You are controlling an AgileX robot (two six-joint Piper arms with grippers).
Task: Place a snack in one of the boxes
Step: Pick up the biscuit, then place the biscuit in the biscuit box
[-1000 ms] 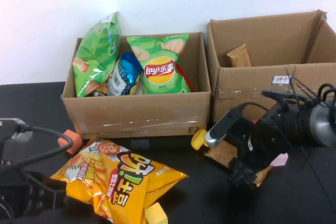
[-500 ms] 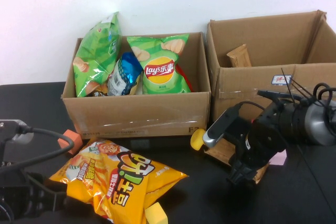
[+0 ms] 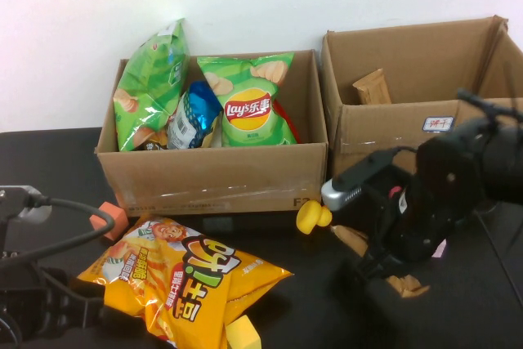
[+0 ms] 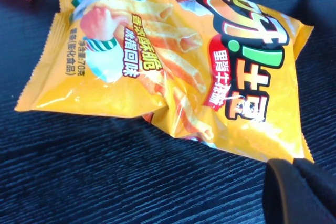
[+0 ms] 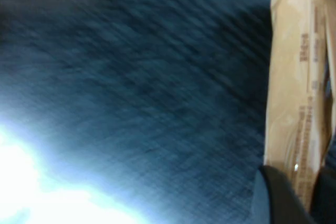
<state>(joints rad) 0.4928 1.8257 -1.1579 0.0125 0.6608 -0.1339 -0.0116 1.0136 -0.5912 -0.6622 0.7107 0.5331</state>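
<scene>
Two brown cardboard boxes stand at the back. The left box (image 3: 212,177) holds green chip bags and a blue bag. The right box (image 3: 384,132), with a small white label, holds one tan packet. A tan snack packet (image 3: 351,239) is above the black table in front of the right box; it also shows in the right wrist view (image 5: 294,93). My right gripper (image 5: 307,182) is holding it up, shut on it. A yellow snack bag (image 3: 188,279) lies front left. My left gripper (image 4: 294,182) is shut and empty by that bag's corner (image 4: 210,77).
A yellow rubber duck (image 3: 311,217) sits between the boxes' fronts. An orange block (image 3: 109,220), a yellow block (image 3: 242,335) and a pink block (image 3: 440,248) lie on the table. The left arm's cable (image 3: 65,243) loops at the front left.
My right arm has moved up and turned over the tan packet, covering its middle. The packet's near end has shifted a little toward the front. The left arm has not moved.
</scene>
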